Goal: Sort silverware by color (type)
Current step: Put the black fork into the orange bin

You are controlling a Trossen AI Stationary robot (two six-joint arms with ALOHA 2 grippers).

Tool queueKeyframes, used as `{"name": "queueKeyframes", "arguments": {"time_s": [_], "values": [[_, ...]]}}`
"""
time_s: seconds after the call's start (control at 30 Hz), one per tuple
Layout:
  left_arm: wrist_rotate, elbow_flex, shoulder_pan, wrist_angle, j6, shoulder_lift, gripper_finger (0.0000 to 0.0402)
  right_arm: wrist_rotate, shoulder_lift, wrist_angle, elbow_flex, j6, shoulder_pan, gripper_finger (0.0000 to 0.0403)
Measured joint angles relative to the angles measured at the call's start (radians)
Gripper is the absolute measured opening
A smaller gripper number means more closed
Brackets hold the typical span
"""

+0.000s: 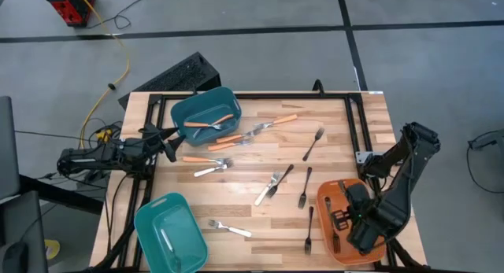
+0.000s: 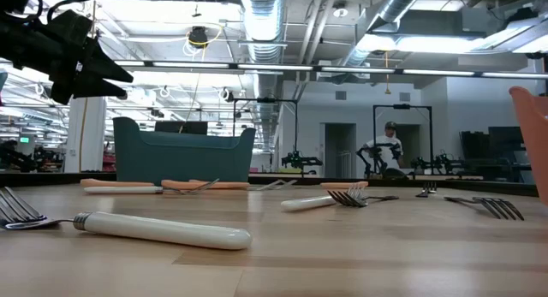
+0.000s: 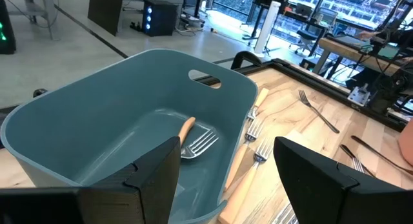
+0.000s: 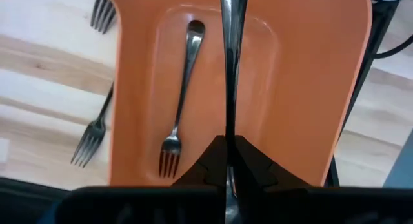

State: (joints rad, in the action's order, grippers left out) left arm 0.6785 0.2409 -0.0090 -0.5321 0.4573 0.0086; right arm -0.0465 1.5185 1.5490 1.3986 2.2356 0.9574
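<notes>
mostly hidden, a black fork (image 4: 227, 69) sits pinched in the right tool (image 4: 227, 161); left tool (image 3: 226, 175) gapes.

Grey floor (image 1: 260, 9), yellow cable (image 1: 118, 60); ceiling ducts (image 2: 265, 14), bright strip lights.

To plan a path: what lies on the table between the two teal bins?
In the high view, an orange-handled fork and a white-handled fork lie there, side by side.
</notes>
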Motion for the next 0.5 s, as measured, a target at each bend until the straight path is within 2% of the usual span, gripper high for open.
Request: {"name": "queueKeyframes", "arguments": {"time_s": [0.5], "values": [[0.0,0.0,0.0,0.0,0.001,0.0,0.0235,0.034,0.0,-0.189,-0.147,0.002,0.001,0.0033]]}}
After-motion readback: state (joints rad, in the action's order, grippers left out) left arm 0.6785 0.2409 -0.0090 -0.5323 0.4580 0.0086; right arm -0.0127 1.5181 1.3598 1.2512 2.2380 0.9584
